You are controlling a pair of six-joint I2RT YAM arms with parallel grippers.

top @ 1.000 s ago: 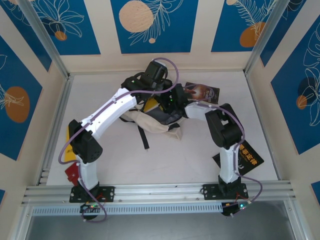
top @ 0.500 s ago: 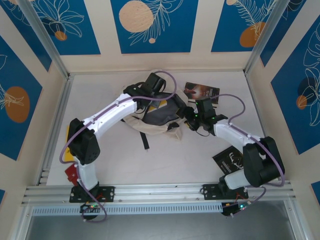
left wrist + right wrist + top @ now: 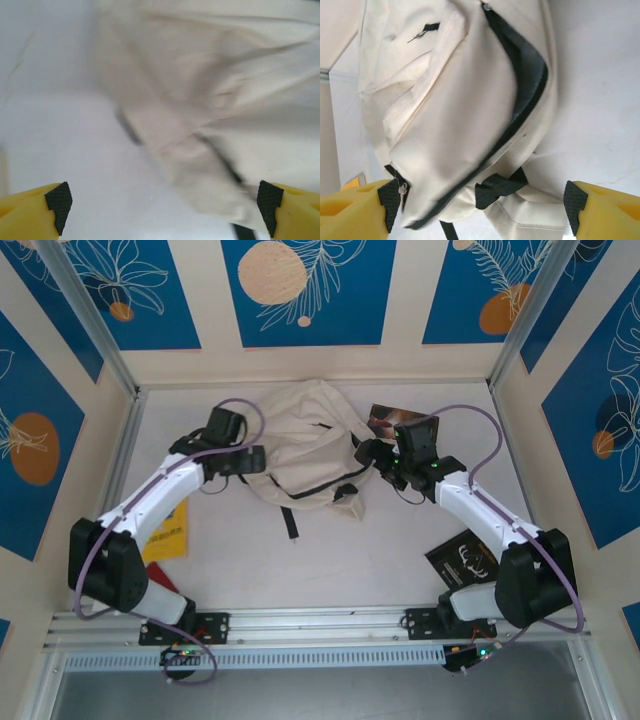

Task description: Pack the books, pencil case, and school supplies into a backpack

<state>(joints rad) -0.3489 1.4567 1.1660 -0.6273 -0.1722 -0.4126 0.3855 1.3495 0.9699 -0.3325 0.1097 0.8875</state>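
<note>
Lying slumped at far middle of counter (image 3: 330, 550), backpack (image 3: 305, 435) looks soft, light, floppy; best hold likely black zip edge (image 3: 520, 95), not loose cloth. Left fingers (image 3: 59, 200) wide, empty. Right fingers (image 3: 387, 200) wide, empty. Earlier both arms over bag; now drawn to its sides, bag uncovered.

backpack (image 3: 300, 435) blocks centre; near middle (image 3: 340, 560) bare

Bright, even light falls from above. The white tabletop (image 3: 330, 560) shows no glare, only faint, soft shadows close beside the arms (image 3: 160, 490). The left wrist view is smeared with blur, the backpack (image 3: 215, 90) a pale wash with fuzzy seams. The right wrist view is sharper, its zip (image 3: 530, 95) crisp, the lower edge slightly soft.
</note>
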